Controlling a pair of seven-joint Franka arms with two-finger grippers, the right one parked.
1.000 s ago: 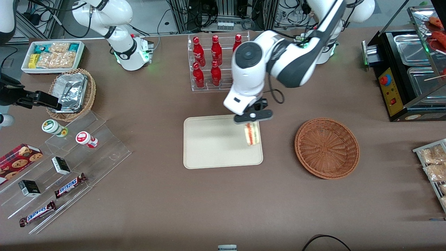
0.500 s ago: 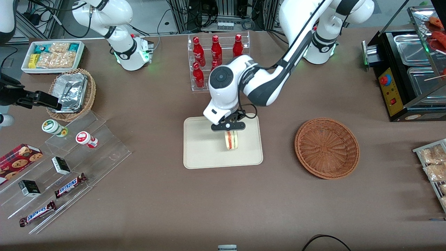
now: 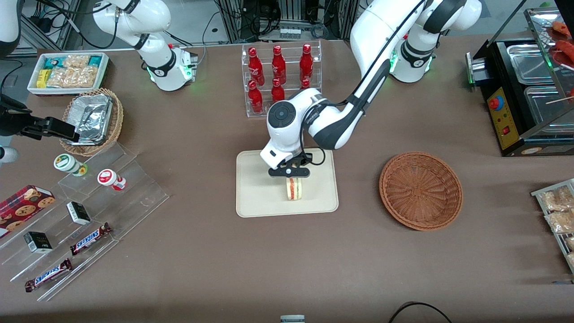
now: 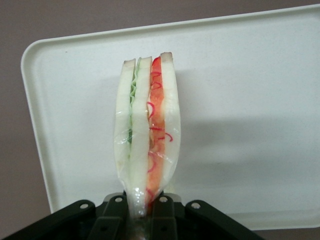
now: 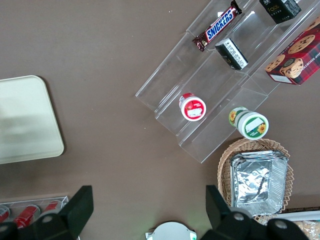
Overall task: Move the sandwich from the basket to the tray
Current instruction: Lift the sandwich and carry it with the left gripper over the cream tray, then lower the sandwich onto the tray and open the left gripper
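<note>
Over the tray (image 3: pixel 255 197), nearest the front camera, the sandwich (image 3: pixel 294 189) hangs on edge, its layered side facing forward and its lower end close to or just touching the tray floor — which of the two I cannot tell. It sits well inside the rim, roughly mid-tray, so letting go here should leave it fully on the tray rather than across the edge. Just above it, the gripper (image 3: pixel 290 172) pinches it. The wrist view shows the jaws clamped together on the narrow end of the sandwich (image 4: pixel 146 145), with the bread slices and red and green filling running straight away from the fingers (image 4: pixel 161 206) toward the tray (image 4: pixel 260 90). Holding the thin tip keeps the wrap from slipping and the wedge upright. Beside the tray, toward the working arm's end of the table, the basket (image 3: pixel 420 190) stands with nothing in it — the lowering looks nearly done, with release next.
</note>
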